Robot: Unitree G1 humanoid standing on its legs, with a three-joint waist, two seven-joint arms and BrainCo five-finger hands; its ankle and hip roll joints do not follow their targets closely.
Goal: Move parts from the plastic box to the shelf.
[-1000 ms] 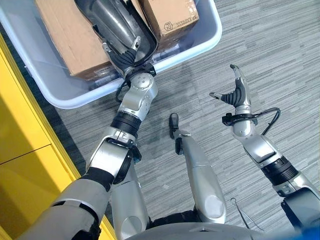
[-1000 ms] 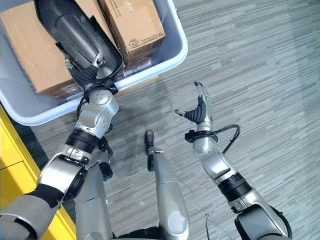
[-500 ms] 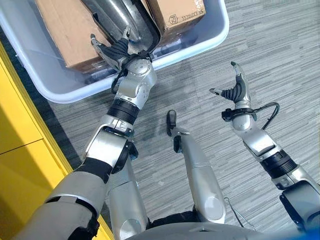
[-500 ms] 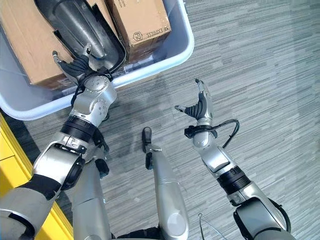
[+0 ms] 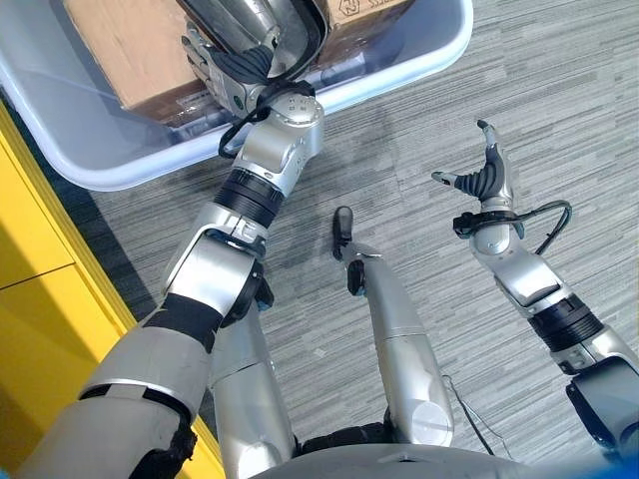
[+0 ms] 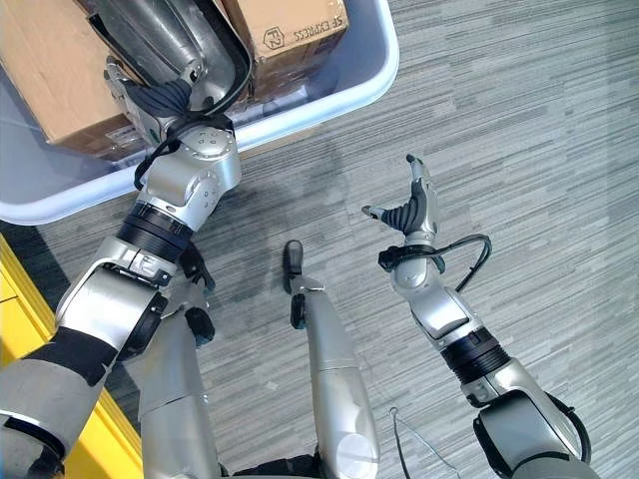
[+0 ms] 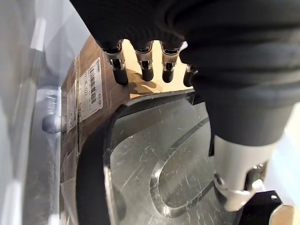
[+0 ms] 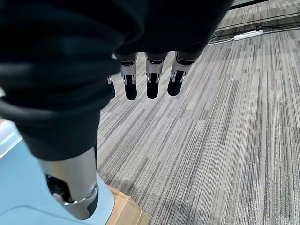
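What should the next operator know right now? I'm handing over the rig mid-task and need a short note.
Left hand: inside the plastic box, fingers straight over the dark-rimmed silver part; no grip yet.
Right hand: open, idle above the grey floor.
The part lies in the box between two cardboard boxes.
Done: the left hand has reached the part.
Left: grasp the part, lift it out, carry it to the shelf.

A shiny, scratched metal part (image 7: 154,164) lies by brown cardboard boxes (image 5: 130,50) in a smooth plastic box (image 6: 329,95), upper left.
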